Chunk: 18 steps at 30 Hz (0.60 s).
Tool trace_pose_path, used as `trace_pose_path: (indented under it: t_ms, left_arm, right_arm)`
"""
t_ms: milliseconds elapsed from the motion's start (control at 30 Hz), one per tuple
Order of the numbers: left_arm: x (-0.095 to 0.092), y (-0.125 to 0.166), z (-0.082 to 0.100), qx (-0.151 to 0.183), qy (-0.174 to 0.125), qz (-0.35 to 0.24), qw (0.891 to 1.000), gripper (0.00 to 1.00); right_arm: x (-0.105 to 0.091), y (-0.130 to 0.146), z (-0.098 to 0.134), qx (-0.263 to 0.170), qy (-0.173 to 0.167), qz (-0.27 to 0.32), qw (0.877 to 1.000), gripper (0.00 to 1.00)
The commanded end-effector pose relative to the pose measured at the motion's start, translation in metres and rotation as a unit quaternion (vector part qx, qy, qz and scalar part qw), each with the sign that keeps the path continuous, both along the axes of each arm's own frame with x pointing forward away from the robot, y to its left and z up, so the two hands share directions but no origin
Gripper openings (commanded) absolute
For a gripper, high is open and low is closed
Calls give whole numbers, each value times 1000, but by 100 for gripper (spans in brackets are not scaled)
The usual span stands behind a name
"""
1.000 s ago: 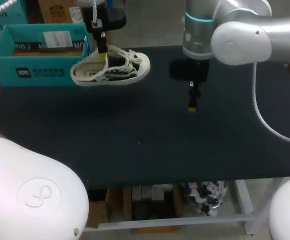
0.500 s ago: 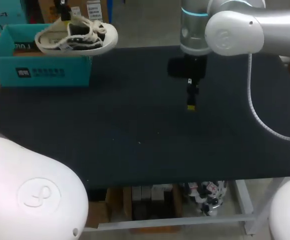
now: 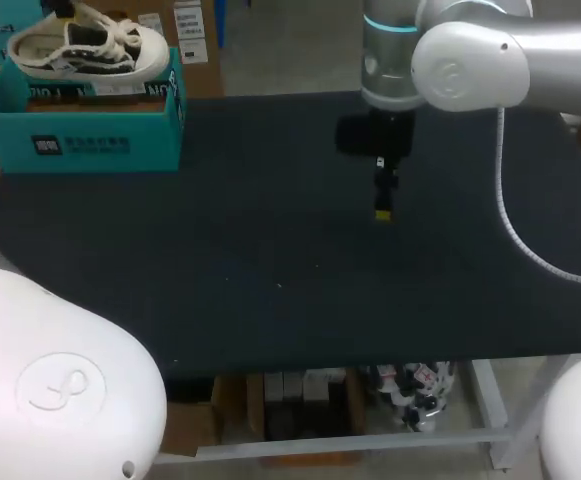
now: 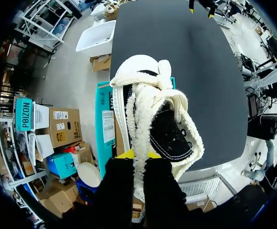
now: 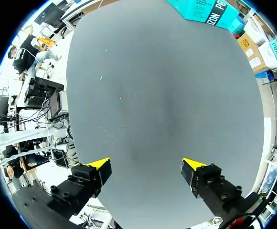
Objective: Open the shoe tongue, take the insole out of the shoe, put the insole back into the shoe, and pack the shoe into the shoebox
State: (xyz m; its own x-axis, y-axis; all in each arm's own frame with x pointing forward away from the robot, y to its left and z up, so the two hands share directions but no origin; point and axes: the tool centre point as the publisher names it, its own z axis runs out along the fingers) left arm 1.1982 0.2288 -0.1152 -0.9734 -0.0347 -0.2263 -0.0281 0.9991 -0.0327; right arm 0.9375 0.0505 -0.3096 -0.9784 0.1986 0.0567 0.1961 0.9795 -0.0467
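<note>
Our left gripper is clamped on the shoe. Its two dark fingers sit close together on either side of the cream strip at the shoe's upper edge. The shoe hangs straight ahead of that gripper, with its dark opening turned toward the wrist camera and the teal shoebox showing beneath it. From the head view, the shoe sits over the open box, above its far rim, at the far left corner of the counter. We cannot tell whether the sole touches the box. Our right gripper is spread open, with its yellow tips well apart. It hangs above the bare counter, well apart from the shoe and the box.
</note>
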Motion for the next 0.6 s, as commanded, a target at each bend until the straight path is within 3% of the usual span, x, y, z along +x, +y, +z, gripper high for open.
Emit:
trace_pose_path:
  t_ms: [33,200,467,533,600]
  left_arm:
    - [48,28,-16,-56,68,-24,996,0]
    - [67,46,-53,-44,82,-49,994,0]
    - [88,58,-89,-49,100,-66,992,2]
    - [88,58,-94,-50,101,-67,991,100]
    - [86,56,-95,-52,100,-71,991,100]
  right_arm:
    - [0,0,0,-1,1,1,1000,100]
    - [0,0,0,-1,1,1,1000,100]
    - [0,0,0,-1,1,1,1000,100]
    - [0,0,0,-1,1,1,1000,100]
    - [0,0,0,-1,1,1,1000,100]
